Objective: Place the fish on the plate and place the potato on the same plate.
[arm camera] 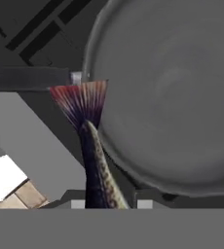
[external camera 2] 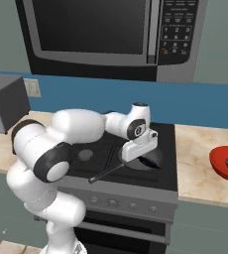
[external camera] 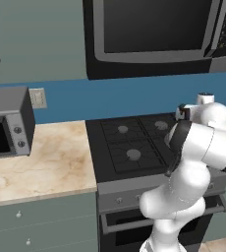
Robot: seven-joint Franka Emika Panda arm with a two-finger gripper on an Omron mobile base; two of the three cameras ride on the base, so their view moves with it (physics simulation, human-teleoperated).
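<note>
While the gripper (arm camera: 104, 204) pinches a slim, scaly fish (arm camera: 97, 165) — red fan tail up — it hangs over a round grey pan (arm camera: 172, 97) on the black stove (external camera 2: 136, 168).

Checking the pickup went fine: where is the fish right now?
In the hand view the fish sits clamped in the gripper, tail fanned over the rim of the grey pan on the stove.

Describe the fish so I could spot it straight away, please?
Find the black stove under the big microwave, then the grey pan on its right side. The fish hangs just above the pan's edge, pinched in the gripper. It is a slim, dark, speckled body ending in a fanned reddish tail, the only colourful thing over the grey pan and stove.
</note>
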